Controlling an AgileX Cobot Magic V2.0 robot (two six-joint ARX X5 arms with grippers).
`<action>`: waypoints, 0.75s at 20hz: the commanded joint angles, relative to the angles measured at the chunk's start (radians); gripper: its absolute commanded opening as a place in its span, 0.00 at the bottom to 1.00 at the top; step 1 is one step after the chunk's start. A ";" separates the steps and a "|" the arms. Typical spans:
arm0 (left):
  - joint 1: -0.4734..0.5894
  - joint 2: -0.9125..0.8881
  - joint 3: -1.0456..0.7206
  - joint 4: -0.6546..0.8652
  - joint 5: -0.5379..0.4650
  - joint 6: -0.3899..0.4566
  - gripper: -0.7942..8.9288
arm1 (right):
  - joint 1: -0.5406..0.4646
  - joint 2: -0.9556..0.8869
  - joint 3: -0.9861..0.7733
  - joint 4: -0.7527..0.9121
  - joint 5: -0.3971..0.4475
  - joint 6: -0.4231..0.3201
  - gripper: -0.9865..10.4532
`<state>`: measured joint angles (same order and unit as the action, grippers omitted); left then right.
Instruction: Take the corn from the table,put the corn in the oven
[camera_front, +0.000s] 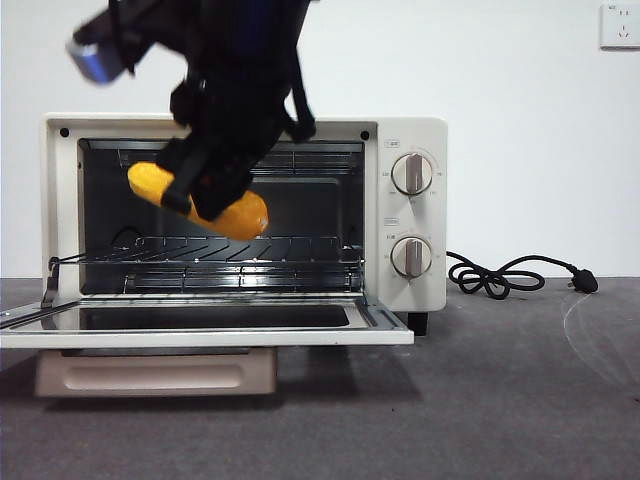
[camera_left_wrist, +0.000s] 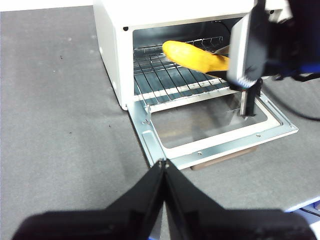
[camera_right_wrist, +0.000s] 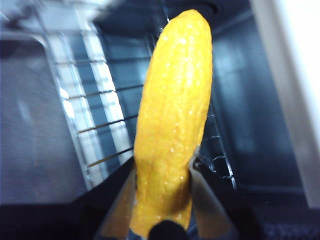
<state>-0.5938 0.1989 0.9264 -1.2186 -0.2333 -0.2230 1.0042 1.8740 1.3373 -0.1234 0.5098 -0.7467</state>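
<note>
Yellow corn (camera_front: 210, 203) clenched in right hand (camera_front: 205, 185), tilted just above wire rack (camera_front: 240, 250) inside open oven (camera_front: 405, 135). Lifted off bench (camera_front: 500, 400); lowering and release left. Left hand (camera_left_wrist: 164, 167) closed, idle.

Right gripper (camera_front: 205, 190): black, blocky housing, matte, edges motion-blurred in front view. Black cables looped down right side of housing. Blue-grey rounded block (camera_front: 98, 58) projecting at upper left of arm, pale face. In left wrist view same arm shows light grey flat panel (camera_left_wrist: 247, 47), dark body behind, black cable trailing.

Left gripper (camera_left_wrist: 164, 167): two black fingers (camera_left_wrist: 145, 192), wedge-shaped, tapering to narrow tips, smooth matte finish, rising from broad black base.
</note>
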 joint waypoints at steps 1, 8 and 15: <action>-0.004 -0.004 -0.005 0.002 -0.003 -0.012 0.07 | 0.002 0.037 0.002 0.034 0.008 -0.071 0.08; -0.004 -0.004 -0.005 -0.005 -0.003 -0.011 0.07 | -0.004 0.115 0.002 0.129 0.101 -0.147 0.12; -0.020 -0.004 -0.005 -0.038 -0.003 -0.012 0.07 | -0.030 0.122 0.002 0.131 0.100 -0.080 0.42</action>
<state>-0.6102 0.1989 0.9264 -1.2579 -0.2333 -0.2295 0.9787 1.9743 1.3441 0.0059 0.6102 -0.8600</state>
